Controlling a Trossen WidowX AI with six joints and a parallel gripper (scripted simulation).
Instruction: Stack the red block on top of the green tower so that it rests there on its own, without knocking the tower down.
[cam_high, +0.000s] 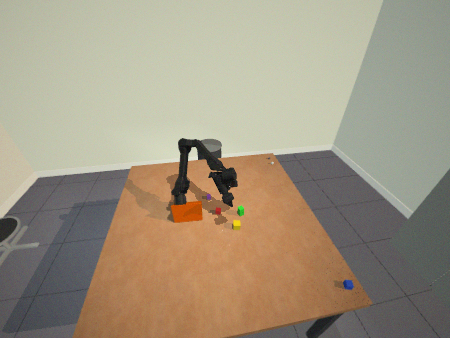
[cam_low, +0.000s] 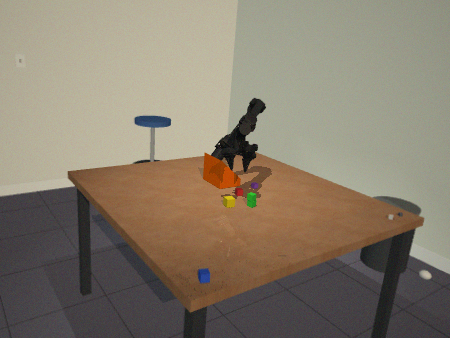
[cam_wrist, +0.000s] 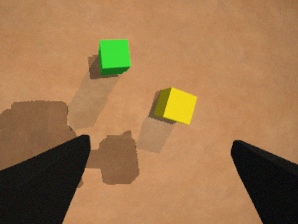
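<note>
The small red block (cam_high: 218, 210) (cam_low: 239, 191) lies on the wooden table (cam_high: 210, 280) (cam_low: 150, 200), just right of the orange wedge. The green tower (cam_high: 240, 210) (cam_low: 251, 199) (cam_wrist: 113, 55) stands upright a short way to the right of the red block. My gripper (cam_high: 230, 202) (cam_low: 240, 165) (cam_wrist: 162, 144) is open and empty. It points down and hangs a little above the table, behind the red block and the green tower. The red block does not show in the wrist view.
A yellow cube (cam_high: 236, 224) (cam_low: 229, 201) (cam_wrist: 178, 106) lies in front of the tower. A small purple piece (cam_high: 208, 197) (cam_low: 254, 185) lies behind the red block. An orange wedge (cam_high: 187, 211) (cam_low: 218, 172) stands by the arm's base. A blue cube (cam_high: 348, 284) (cam_low: 203, 275) sits near a table corner.
</note>
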